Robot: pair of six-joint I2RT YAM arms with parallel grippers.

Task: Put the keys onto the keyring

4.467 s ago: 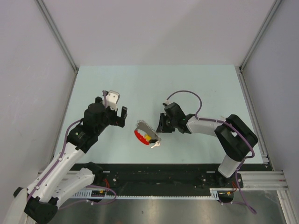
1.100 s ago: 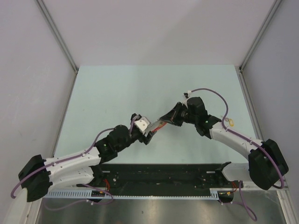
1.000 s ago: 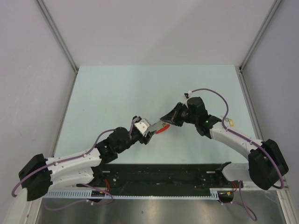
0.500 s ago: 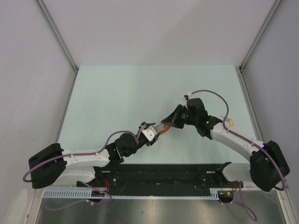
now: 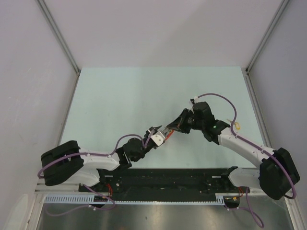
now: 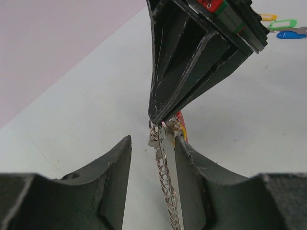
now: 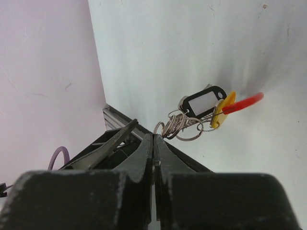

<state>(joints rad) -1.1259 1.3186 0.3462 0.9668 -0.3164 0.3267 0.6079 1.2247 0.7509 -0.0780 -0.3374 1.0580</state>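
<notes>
From above, the right gripper and left gripper meet tip to tip over the near middle of the table. The keyring is held up between them, and the left comes in from the lower left. In the left wrist view the right one's tips are pinched together on the ring from above. The links trail down toward the camera, so the long axis runs along the slot between the left fingers, which stand apart on either side, not yet gripping as far as I can tell. Loose keys lie well off (green, blue, yellow tags). The right wrist view shows its own jaws shut on the ring, with a black tag, yellow tag and red band hanging beyond. Seconds ago the keyring lay flat on the table, the right gripper down at its end and the left well clear; a second ago the left sat slightly further left.
</notes>
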